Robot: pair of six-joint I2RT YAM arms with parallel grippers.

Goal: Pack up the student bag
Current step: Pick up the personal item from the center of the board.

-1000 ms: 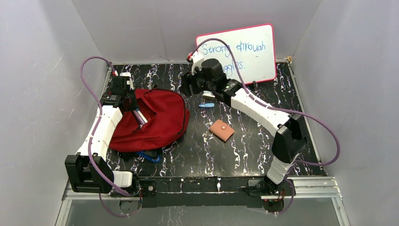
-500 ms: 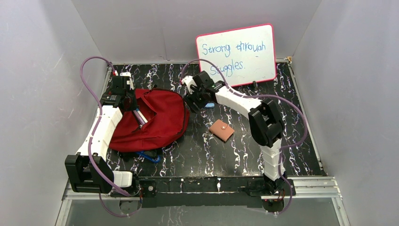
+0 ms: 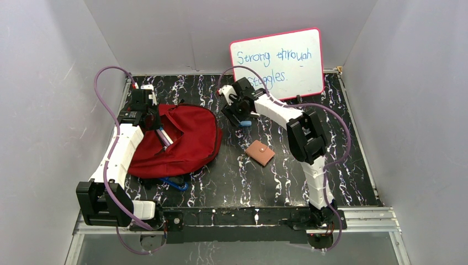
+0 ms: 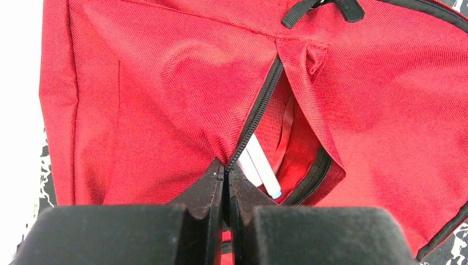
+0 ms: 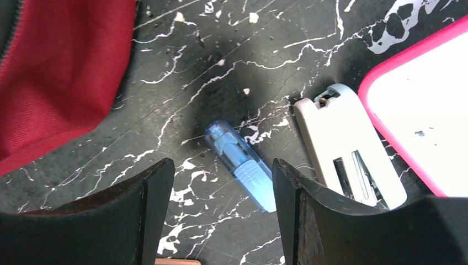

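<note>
While left fingers [image 4: 212, 187] pinch the student bag [image 4: 165, 83], right fingers [image 5: 154, 210] hang spread above a blue pen [image 5: 243, 163], that arm outstretched.

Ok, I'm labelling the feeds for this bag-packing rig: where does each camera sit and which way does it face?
Top external: high behind the bases, looking down and forward over the table; left arm and right arm show, plus student bag, wallet, whiteboard.
Left wrist: on the left arm, looking down past the shut left tool, which pinches the bag's zipper edge.
Right wrist: on the right arm, looking down through the open right tool at a blue pen and stapler.
Shared: all three show the red bag.
</note>
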